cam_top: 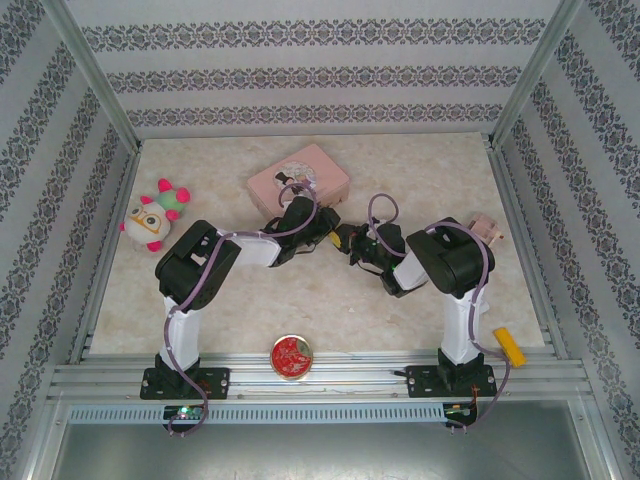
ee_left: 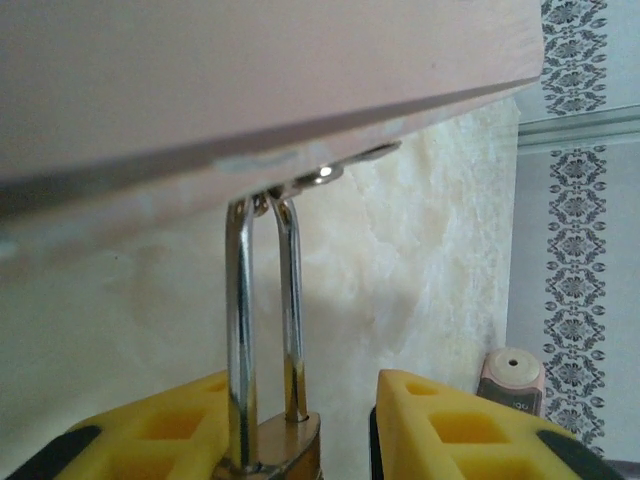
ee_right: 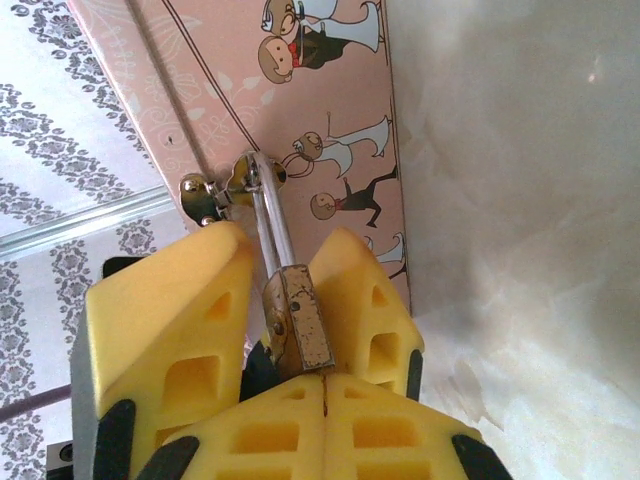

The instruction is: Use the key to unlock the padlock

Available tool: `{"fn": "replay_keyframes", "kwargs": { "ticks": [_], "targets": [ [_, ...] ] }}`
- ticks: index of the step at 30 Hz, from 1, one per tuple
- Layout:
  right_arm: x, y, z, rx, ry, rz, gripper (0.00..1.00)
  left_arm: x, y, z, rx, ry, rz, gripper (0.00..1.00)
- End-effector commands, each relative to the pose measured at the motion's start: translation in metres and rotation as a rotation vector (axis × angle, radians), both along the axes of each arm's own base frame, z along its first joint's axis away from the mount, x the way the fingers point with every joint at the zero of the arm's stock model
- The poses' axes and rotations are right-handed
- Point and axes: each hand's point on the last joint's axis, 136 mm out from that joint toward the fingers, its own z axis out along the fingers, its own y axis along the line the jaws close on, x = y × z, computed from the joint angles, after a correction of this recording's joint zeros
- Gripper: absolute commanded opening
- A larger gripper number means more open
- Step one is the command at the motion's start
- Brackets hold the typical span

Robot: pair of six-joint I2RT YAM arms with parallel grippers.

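**Fig. Right gripper end-on to the padlock's base**

My right gripper has its yellow fingers pressed together, their tips meeting right at the base of the padlock. I cannot see whether a key is pinched in that seam. The padlock's long axis carries straight on from the seam, with its base toward the right gripper. Its shackle points away to the hasp on the near side of the pink tin. The tin lies far centre on the table.

My left gripper straddles the padlock body from the left with its jaws parted. One finger touches the brass and the other stands clear of it.

Both grippers are at the lock, but the right is the one in line with it. I judge that the coming move is a twist about that axis, so the left should steady the body first.
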Motion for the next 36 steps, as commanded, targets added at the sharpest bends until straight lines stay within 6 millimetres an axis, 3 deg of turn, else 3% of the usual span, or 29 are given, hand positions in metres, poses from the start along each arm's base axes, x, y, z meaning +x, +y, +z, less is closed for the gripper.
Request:
{"fn": "replay_keyframes", "kwargs": {
  "ticks": [1,2,4,11,15,16,18,19,32,36],
  "targets": [
    [-0.001,0.006,0.018,0.033,-0.062,0.014,0.00,-0.054,-0.032,-0.027,-0.075,0.168,-0.165,0.53],
    [-0.001,0.005,0.018,0.031,-0.062,0.012,0.00,-0.054,-0.028,-0.027,-0.065,0.163,-0.157,0.66],
    [0.000,0.004,0.017,0.027,-0.065,0.011,0.00,-0.052,-0.021,-0.026,-0.046,0.151,-0.142,0.75],
    [0.002,0.005,0.015,0.021,-0.071,0.013,0.00,-0.044,0.010,-0.024,0.023,0.130,-0.054,0.71],
    [0.003,0.004,0.013,0.016,-0.069,0.009,0.00,-0.035,0.022,-0.019,0.021,0.109,-0.018,0.74],
    [0.003,0.003,0.013,0.016,-0.069,0.009,0.00,-0.034,0.026,-0.017,0.020,0.104,-0.009,0.77],
    [0.003,0.003,0.013,0.016,-0.068,0.009,0.00,-0.030,0.031,-0.012,0.011,0.083,0.006,0.97],
    [0.003,0.003,0.012,0.015,-0.068,0.007,0.00,-0.028,0.032,-0.007,0.004,0.067,0.007,0.99],
    [0.006,0.005,0.015,0.016,-0.080,0.005,0.00,-0.010,0.061,0.025,0.067,-0.041,0.086,1.00],
    [0.008,0.009,0.015,0.020,-0.082,0.009,0.00,-0.007,0.072,0.022,0.095,-0.035,0.145,0.78]
  ]
}}
